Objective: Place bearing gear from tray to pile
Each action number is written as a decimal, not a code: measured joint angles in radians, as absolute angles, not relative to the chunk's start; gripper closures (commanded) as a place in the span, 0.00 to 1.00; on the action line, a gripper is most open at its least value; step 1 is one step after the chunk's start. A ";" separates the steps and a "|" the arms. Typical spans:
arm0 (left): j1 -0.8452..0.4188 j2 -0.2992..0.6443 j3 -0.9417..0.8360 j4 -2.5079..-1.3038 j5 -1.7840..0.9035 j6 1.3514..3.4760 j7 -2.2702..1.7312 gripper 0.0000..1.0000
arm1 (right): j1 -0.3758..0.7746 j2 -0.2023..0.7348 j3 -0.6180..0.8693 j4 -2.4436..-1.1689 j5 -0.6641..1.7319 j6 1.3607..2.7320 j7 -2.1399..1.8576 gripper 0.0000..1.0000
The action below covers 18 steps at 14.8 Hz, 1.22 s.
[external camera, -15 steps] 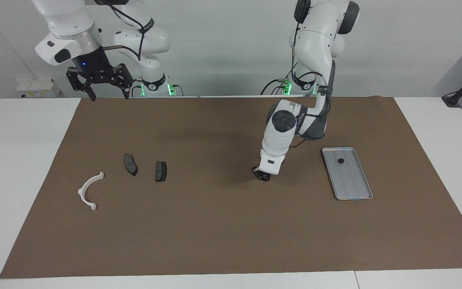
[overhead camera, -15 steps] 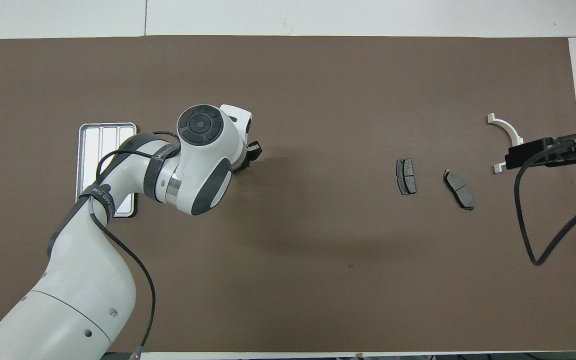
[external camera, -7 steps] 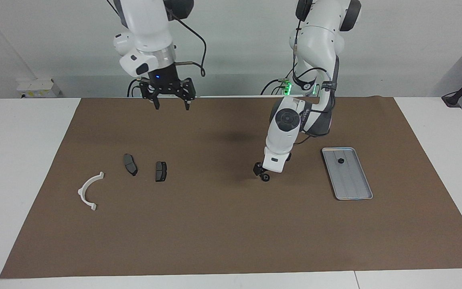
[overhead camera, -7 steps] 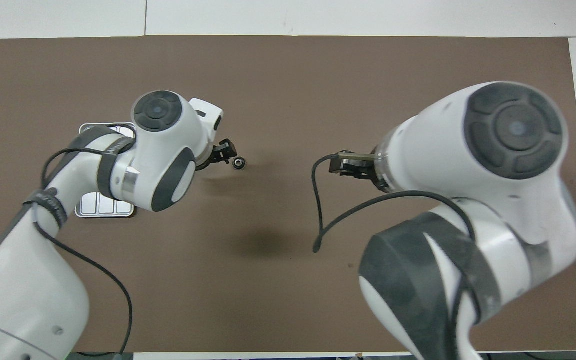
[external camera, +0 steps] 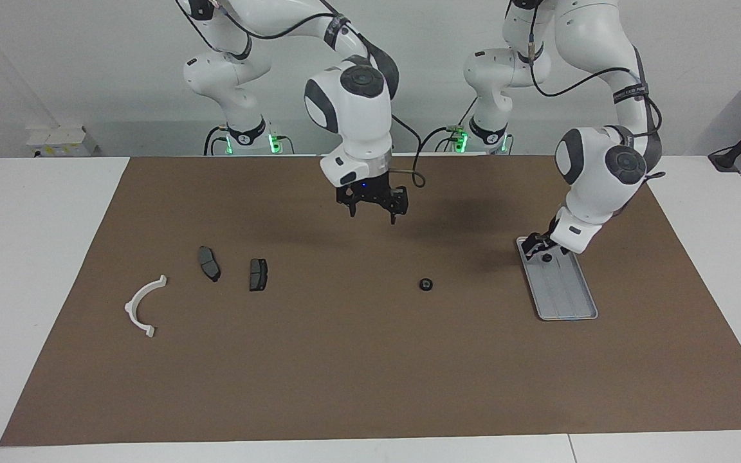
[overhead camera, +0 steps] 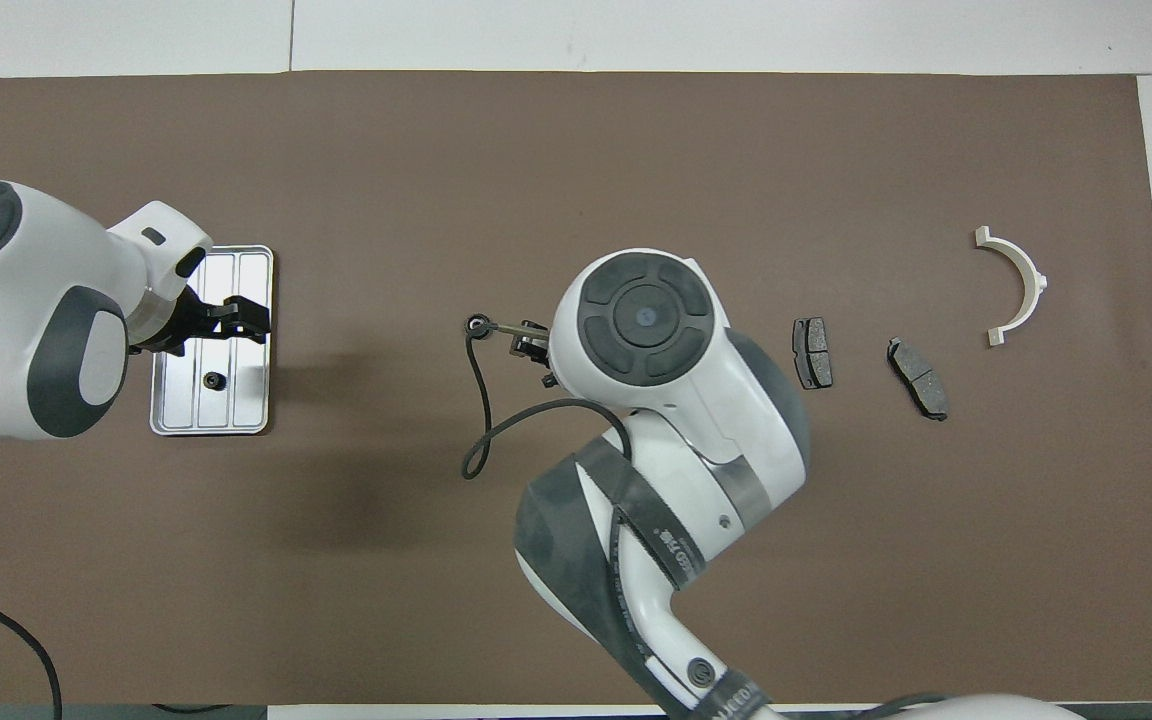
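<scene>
Black gear (external camera: 426, 283) on brown mat (external camera: 357, 373), between tray (external camera: 570, 302) & pile.
L gripper (external camera: 539, 244) over tray, R gripper (external camera: 374, 211) over mat: both open, empty.

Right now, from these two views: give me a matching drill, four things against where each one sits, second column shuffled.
Things
1. flat silver-grey ridged metal tray
2. white half-ring plastic bracket
3. small black round bearing gear outside the tray
4. left gripper

Places
A. toward the right arm's end of the table
B. toward the left arm's end of the table
C. on the brown mat, between the tray and the dark grey brake pads
D. over the middle of the tray

Pairs: 1-B, 2-A, 3-C, 4-D
</scene>
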<state>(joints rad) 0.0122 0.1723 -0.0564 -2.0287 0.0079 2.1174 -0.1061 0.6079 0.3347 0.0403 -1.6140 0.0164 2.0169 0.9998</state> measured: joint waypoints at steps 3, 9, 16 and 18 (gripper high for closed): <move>0.047 0.169 -0.057 -2.099 0.008 2.205 -0.059 0.24 | 0.652 0.528 0.038 -1.431 -0.049 2.015 1.137 0.00; 0.052 0.169 -0.058 -2.138 0.008 2.250 -0.058 0.37 | 0.684 0.771 0.029 -1.148 -0.081 1.977 1.210 0.00; 0.057 0.166 -0.060 -2.186 0.008 2.284 -0.071 0.44 | 0.702 0.869 0.031 -1.063 -0.081 1.958 1.210 0.00; 0.057 0.166 -0.060 -2.191 0.008 2.294 -0.072 0.46 | 0.705 0.902 0.031 -1.036 -0.081 1.959 1.210 0.00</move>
